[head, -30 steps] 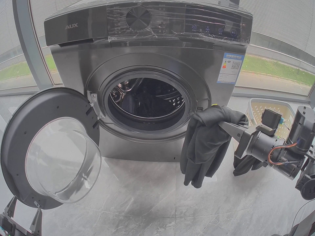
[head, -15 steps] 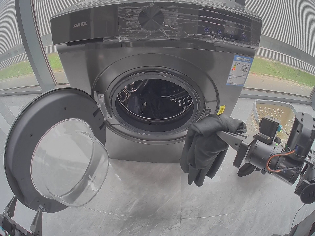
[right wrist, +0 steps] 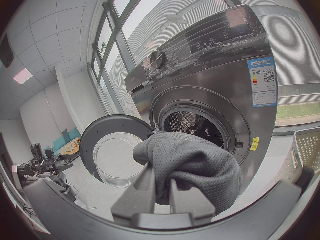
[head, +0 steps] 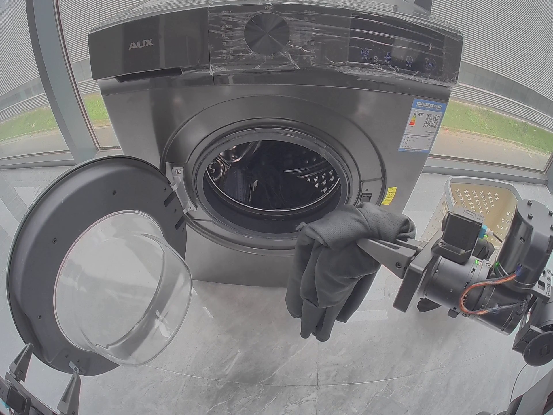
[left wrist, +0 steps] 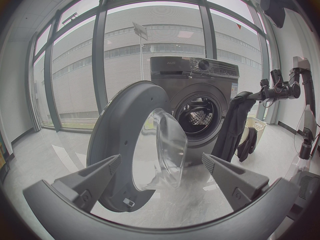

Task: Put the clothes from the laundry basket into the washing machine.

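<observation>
Here's the grey steel front-loading washing machine [head: 276,105], and everything is placed from it. Its round dark grey door with the clear bulging window [head: 86,249] is swung wide open to the left as seen from the front, hinged beside the drum opening [head: 271,177]. The drum mouth is open and dark inside, and what lies in there is hard to make out.

Now the right gripper [head: 368,243]: it hangs in front of the machine, just below and to the right of the drum opening, level with the lower rim. Its two fingers are pressed together, pinching a dark grey mesh garment [head: 328,260]. The cloth bunches over the fingertips and drapes down in long folds in front of the machine's lower front panel, with its ends hanging clear of the grey marbled tile floor [head: 259,341].

To the right of the machine as seen from the front, on the floor near its corner, stands the cream perforated plastic laundry basket [head: 489,194]. A second dark piece of cloth [left wrist: 248,144] hangs over its rim on the side facing the robot.

The left gripper [left wrist: 160,157] sits low, well out in front of the open door, with its fingers spread wide and nothing between them.

Up top, crinkled clear plastic film [head: 322,47] covers the machine's control panel.
</observation>
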Available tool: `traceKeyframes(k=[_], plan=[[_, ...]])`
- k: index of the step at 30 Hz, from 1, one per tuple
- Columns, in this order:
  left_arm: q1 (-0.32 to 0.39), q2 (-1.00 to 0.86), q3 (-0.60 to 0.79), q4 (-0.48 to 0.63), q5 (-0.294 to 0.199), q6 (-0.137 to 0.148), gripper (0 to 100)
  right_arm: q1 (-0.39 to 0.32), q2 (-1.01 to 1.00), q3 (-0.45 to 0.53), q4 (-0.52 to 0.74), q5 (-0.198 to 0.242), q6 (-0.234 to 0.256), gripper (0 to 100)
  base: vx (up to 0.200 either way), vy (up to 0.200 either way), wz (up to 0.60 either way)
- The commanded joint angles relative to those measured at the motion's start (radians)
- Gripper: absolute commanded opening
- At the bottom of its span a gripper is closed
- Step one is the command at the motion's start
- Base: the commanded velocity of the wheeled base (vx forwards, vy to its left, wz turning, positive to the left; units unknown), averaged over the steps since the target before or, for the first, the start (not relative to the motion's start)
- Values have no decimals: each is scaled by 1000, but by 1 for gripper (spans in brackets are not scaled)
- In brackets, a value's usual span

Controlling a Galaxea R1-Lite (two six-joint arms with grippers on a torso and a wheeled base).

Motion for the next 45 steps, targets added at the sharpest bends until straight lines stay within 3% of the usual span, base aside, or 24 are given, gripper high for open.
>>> traceKeyframes(k=[1, 3, 4, 6, 7, 8, 11, 13, 15, 17, 20, 22, 28, 29, 35, 45], plan=[[0, -18, 16, -3, -1, -2, 100, -2, 26, -15, 0, -4, 3, 0, 0, 0, 0], [0, -18, 16, -3, -1, -2, 100, -5, 35, -21, 0, -18, 3, 0, 0, 0, 0], [0, -18, 18, -3, -1, -2, 100, -3, 43, -26, 1, -48, 1, 0, 0, 0, 0], [2, -16, -15, -36, 5, -25, 100, -3, 52, -35, 1, -91, 1, 0, 0, 0, 0], [2, 19, -125, -104, 4, -62, 100, 3, 61, -38, 1, -123, 3, 0, 0, 0, 0], [0, 73, -211, -124, -7, -79, 100, 4, 63, -41, 0, -133, 3, 0, 0, 0, 0], [-5, 160, -285, -105, -27, -80, 100, 6, 67, -61, 9, -143, 4, 0, 0, 0, 0], [-11, 231, -291, -79, -139, -74, 100, 7, 106, -101, 12, -169, 7, 0, 0, 0, 0], [-9, 315, -292, -78, -257, -80, 100, 12, 132, -141, 16, -242, 18, 0, 0, 0, 0], [-8, 393, -298, -87, -325, -86, 100, 27, 153, -175, 15, -298, 47, 0, 0, 0, 0], [-20, 496, -317, -116, -377, -85, 100, 63, 176, -230, 15, -346, 85, 0, 0, 0, 0], [-64, 648, -327, -204, -432, -76, 100, 86, 218, -304, 21, -387, 112, 0, 0, 0, 0], [-224, 867, -329, -379, -420, -83, 100, 93, 273, -374, 32, -389, 124, 0, 0, 0, 0], [-273, 949, -331, -452, -400, -85, 100, 96, 291, -396, 26, -389, 139, 0, 0, 0, 0], [-417, 1229, -344, -644, -335, -86, 100, 145, 319, -429, 26, -389, 211, 0, 0, 0, 0], [-505, 1529, -433, -803, -332, -93, 100, 164, 311, -385, 10, -367, 228, 0, 0, 0, 0]])
